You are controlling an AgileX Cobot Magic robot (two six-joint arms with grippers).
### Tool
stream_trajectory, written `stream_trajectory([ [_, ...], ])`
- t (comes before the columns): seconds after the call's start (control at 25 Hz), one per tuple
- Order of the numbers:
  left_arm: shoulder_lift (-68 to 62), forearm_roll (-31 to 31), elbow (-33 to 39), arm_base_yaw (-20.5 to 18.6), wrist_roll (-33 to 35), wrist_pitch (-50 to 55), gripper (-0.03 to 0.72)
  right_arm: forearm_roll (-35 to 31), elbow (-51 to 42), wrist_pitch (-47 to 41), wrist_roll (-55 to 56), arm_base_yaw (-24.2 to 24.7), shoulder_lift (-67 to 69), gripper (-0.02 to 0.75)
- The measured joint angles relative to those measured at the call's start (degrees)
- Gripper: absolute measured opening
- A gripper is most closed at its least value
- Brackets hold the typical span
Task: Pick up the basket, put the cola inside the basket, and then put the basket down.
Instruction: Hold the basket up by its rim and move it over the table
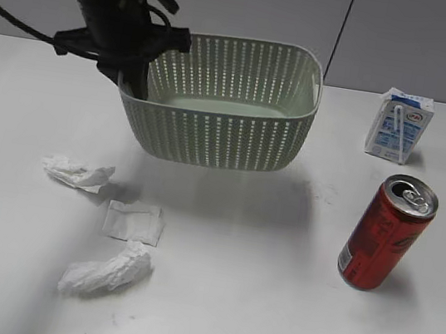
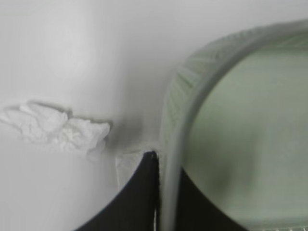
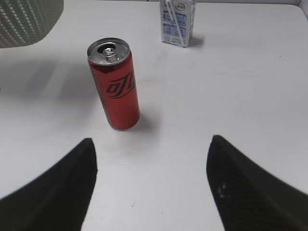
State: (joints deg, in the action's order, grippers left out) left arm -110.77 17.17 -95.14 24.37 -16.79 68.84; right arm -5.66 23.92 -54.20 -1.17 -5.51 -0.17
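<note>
Now left jaws clamped on basket (image 1: 240, 111) rim, right jaws wide apart before upright cola (image 3: 114, 84).

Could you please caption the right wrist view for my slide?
Open right gripper faces the upright cola, drink carton behind.

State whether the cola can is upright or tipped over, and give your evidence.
Upright. The cola can stands on its base on the table, silver top and pull tab facing up, outside the basket.
</note>
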Motion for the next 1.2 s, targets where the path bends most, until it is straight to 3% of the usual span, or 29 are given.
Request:
stream_trajectory([
  [0.32,15.7,0.0,26.8,3.5,-3.0,-12.5,-0.003,-0.3,0.0,0.0,-0.2,0.0,0.2,0.537],
  [0.44,19.9,0.0,33.2,5.2,-3.7,-17.6,-0.003,-0.5,1.7,-0.1,-1.1,0.0,5.1,0.537],
  [0.72,20.6,-1.9,36.7,5.7,-3.9,-19.4,-0.003,-4.6,11.6,0.1,-4.0,0.0,28.0,0.541],
  [1.0,20.6,-7.2,36.7,5.7,-3.9,-21.4,-0.003,-14.3,22.3,0.2,-7.3,-0.1,51.6,0.649],
  [1.2,18.6,-6.9,36.7,5.7,-3.9,-21.4,-0.003,-12.6,26.5,1.8,-5.7,-4.1,63.7,0.657],
])
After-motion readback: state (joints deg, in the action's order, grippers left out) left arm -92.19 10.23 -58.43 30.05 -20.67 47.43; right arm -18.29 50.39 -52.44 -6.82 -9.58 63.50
